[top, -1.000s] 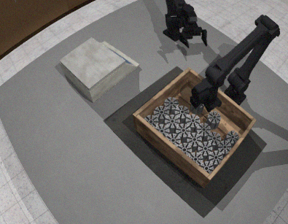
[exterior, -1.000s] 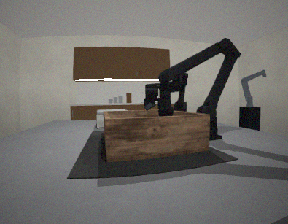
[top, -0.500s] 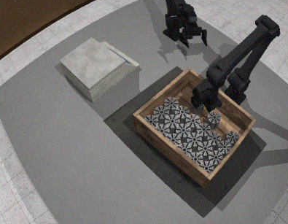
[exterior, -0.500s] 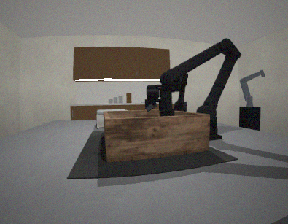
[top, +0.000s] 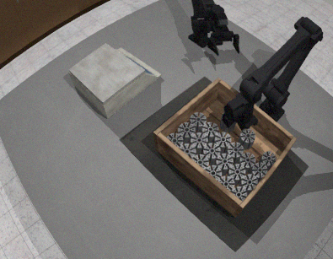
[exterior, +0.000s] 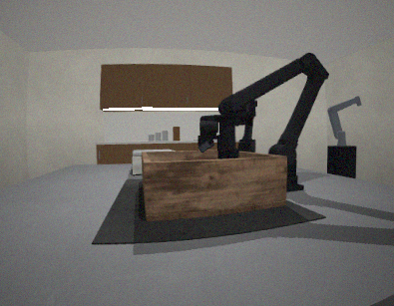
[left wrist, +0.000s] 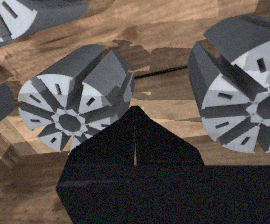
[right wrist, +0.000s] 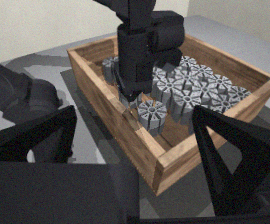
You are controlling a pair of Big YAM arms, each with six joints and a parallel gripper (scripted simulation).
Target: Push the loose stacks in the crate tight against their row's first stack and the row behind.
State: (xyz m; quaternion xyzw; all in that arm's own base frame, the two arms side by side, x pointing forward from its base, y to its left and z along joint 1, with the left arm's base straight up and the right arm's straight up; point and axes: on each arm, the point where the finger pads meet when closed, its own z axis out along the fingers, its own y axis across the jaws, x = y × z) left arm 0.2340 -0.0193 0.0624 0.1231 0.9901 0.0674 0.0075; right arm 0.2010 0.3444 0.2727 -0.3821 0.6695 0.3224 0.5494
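Loose stacks (top: 247, 137) (left wrist: 70, 112) (right wrist: 152, 114) (two) stand near the closed left pincer (left wrist: 135, 112)

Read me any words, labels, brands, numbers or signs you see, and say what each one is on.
None can be read.
The slotted grey cylinders show only small dark slots.
The brown wooden crate shows only grain.

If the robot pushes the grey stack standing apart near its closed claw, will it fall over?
Maybe: the stack looks tall for its width, so a high push might tip it. Standing on its flat end, it probably won't roll.
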